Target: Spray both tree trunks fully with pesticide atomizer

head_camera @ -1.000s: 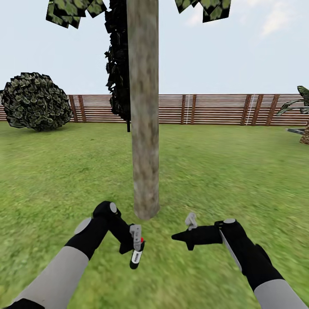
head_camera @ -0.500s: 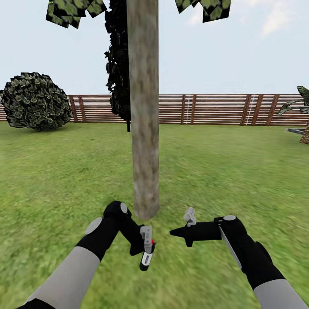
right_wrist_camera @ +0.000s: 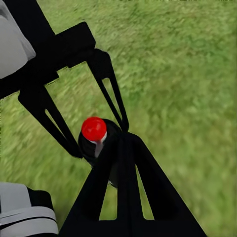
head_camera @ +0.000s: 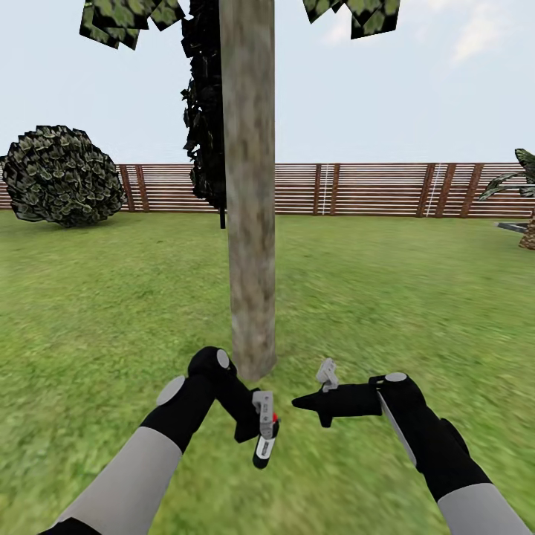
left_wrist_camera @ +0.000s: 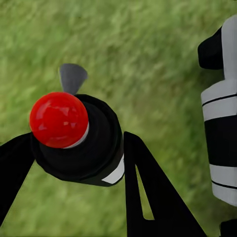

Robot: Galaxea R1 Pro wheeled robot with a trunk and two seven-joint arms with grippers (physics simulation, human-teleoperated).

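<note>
Trees are what I am here to spray, and one tree trunk rises straight in front of me, a pale mottled column going out of the top of the head view, with a few blocky green leaves above. Around it spreads the garden lawn, closed at the back by the brown slat fence, with a round bush off to the left. A dark column-shaped tree stands just behind the trunk.

My left gripper hangs low near the trunk's foot, its jaws closed around the pesticide atomizer. The left wrist view shows the bottle's red cap between my fingers. My right gripper points toward the left one, close beside it; its jaws are shut together and hold nothing.

So the pickup looks done. No mist and no wet bark is visible, so I judge the spraying of this trunk not yet shown as begun, and a second tree remains after it.
</note>
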